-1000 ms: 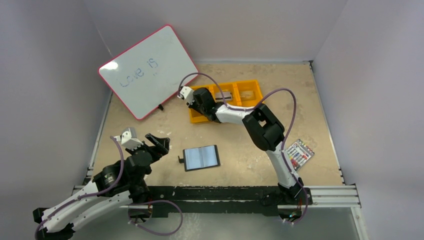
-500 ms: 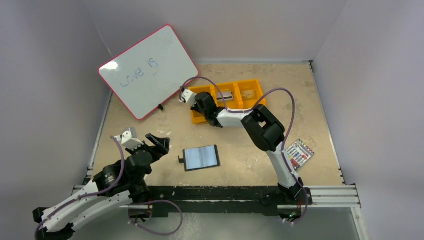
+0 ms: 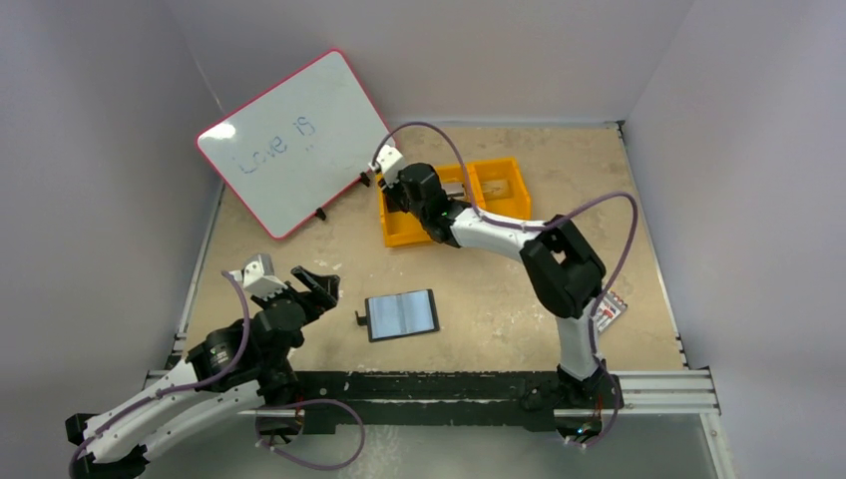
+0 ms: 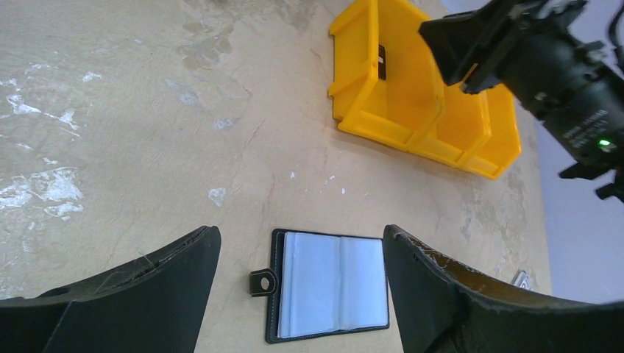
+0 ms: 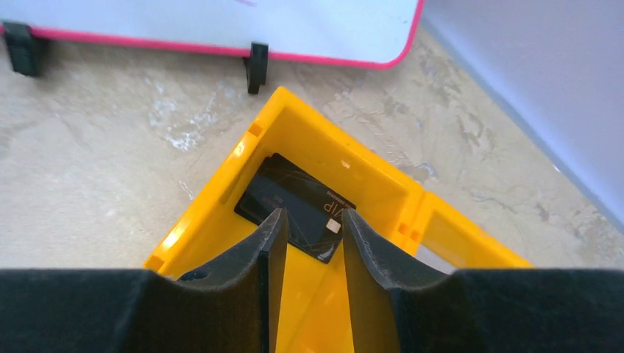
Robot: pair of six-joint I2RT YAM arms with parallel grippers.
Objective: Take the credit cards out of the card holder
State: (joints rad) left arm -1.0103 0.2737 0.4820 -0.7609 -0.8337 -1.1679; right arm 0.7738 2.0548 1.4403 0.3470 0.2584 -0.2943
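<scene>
The card holder lies open and flat on the table, its grey-clear sleeves up and its snap tab to the left. The left wrist view shows the card holder between and beyond my left gripper, which hangs open and empty above the table to its left. My right gripper hovers over the left compartment of the orange tray, open a little, nothing between its fingers. A black credit card lies in that compartment below the fingertips. From above, my right gripper hides this card.
The orange tray has a grey card in its middle compartment. A pink-framed whiteboard leans at the back left, close to the tray. The marker pack at the right is partly hidden by my right arm.
My right wrist has risen over the tray's left compartment. Its elbow has swung right, toward the marker pack. The left arm and card holder have not moved.
</scene>
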